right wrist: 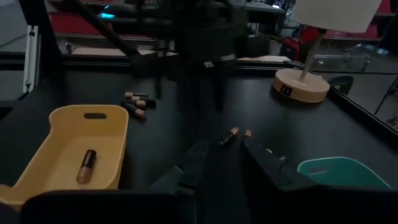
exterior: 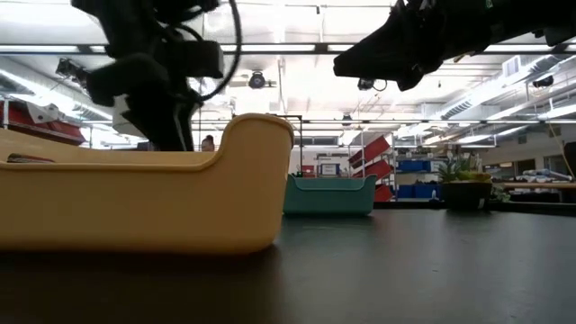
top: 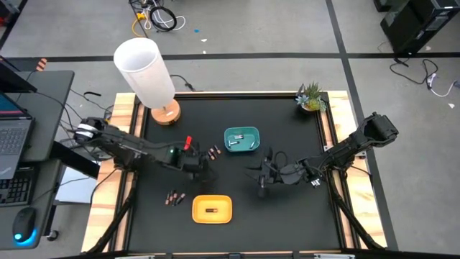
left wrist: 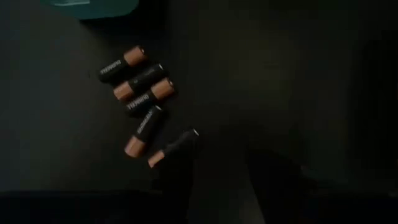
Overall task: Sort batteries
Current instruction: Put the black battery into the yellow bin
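Sorting barely started: one battery (right wrist: 86, 165) in yellow tray (top: 212, 208), few in teal tray (top: 241, 139). Loose batteries (left wrist: 138, 91) remain mid-counter (top: 302, 216). Left end effector (left wrist: 221, 171) open, empty, over them; right end effector (right wrist: 221, 163) open, idle center-right.

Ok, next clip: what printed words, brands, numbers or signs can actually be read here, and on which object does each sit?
"DURACELL": light lettering along the black bodies of the copper-ended batteries, seen in the left wrist view; it is small and only roughly legible.
Unreadable: a small dark mark on the lamp base in the right wrist view.
Unreadable: the laptop screen in the high view, and the distant shelving and signs in the low view.
The yellow tray and teal tray show no text.
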You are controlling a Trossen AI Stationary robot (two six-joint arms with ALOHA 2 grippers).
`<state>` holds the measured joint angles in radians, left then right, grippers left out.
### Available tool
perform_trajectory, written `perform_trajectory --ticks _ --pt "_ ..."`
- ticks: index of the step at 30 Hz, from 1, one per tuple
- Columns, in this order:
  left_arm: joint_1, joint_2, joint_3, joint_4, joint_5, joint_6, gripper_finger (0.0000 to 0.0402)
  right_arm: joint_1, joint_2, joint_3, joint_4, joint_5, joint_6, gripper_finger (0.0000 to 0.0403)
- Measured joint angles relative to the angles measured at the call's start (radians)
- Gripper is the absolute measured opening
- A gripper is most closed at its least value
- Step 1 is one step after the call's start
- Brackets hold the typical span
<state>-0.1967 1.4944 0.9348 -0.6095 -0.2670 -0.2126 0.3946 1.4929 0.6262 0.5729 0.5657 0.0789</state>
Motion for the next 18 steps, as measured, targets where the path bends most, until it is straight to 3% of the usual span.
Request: perform_trajectory --ticks 10,18 --pt "0.114 0.003 -0.017 0.069 0.081 0.082 0.016 -0.005 0.0 0.0 -0.022 -0.005 -0.072 0.008" --pt "0.138 0.005 -0.157 0.196 0.128 0.102 0.016 -0.034 0.0 0.0 -0.024 -0.019 -0.082 0.008"
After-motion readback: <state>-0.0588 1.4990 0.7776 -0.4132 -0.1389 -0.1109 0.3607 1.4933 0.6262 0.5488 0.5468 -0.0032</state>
